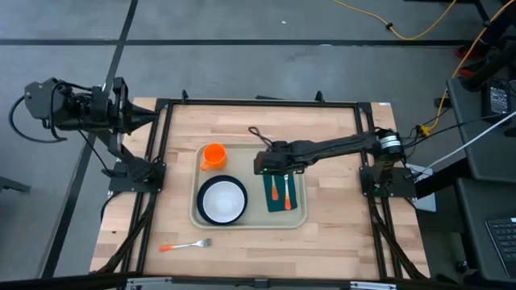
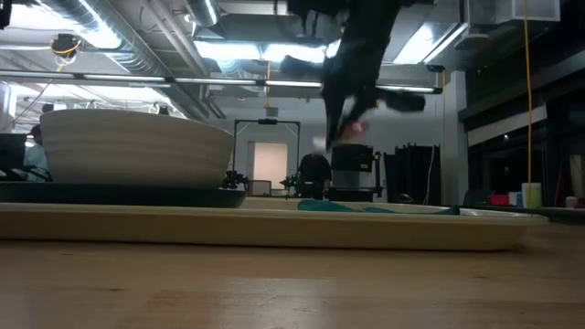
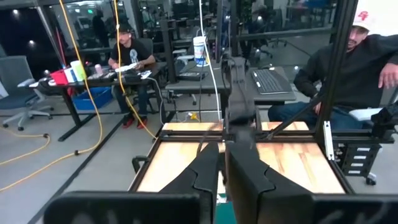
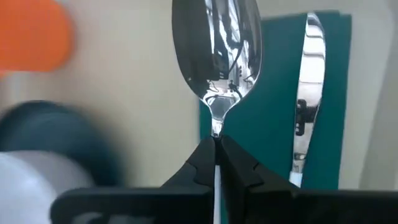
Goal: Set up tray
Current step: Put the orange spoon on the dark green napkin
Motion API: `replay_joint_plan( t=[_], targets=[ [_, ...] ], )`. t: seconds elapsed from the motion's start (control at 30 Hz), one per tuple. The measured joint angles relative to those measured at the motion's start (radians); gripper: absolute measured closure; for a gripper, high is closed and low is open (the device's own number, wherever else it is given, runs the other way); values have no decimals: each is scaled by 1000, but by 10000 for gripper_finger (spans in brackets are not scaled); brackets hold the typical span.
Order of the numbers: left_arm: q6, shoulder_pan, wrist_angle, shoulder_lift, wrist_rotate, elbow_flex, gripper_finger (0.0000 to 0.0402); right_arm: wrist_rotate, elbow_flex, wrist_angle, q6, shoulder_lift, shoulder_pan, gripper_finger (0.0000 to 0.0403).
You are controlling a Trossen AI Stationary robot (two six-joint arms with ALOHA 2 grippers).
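The pale beige tray (image 1: 251,184) lies mid-table, seen edge-on in the low view (image 2: 274,224). On it are an orange cup (image 1: 214,155), a dark teal plate (image 1: 202,213) with a white bowl (image 1: 222,200) on it, and a dark green napkin (image 1: 295,203). An orange-handled knife (image 4: 305,112) lies on the napkin. My right gripper (image 1: 274,167) hovers over the napkin's far left part, shut on an orange-handled spoon (image 4: 217,50). My left gripper (image 1: 149,117) waits, shut, beyond the table's far left corner. My right gripper pinches the spoon's thin neck (image 4: 216,127), just behind its bowl, between the two fingers (image 4: 239,165). It comes from above. The spoon's bowl points toward the table's far edge and its orange handle (image 1: 274,192) toward the near edge. In the low view the gripper (image 2: 336,137) is well above the tray, so the spoon seems lifted.
An orange-handled fork (image 1: 185,245) lies on the bare wood near the table's near left, outside the tray. A black frame (image 1: 161,145) runs along the table's sides. People sit at desks beyond the right edge.
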Motion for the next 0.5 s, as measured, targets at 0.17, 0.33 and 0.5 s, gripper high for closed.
replay_joint_plan(
  t=[0.17,0.33,0.5],
  targets=[
    [8,0,-2,-1,0,0,374,-7,-2,17,-2,95,-18,394],
    [8,0,-8,-1,0,0,373,-8,-1,27,-10,129,-20,393],
    [8,0,-9,-1,1,0,377,-8,-1,3,-43,143,-20,395]
  ],
)
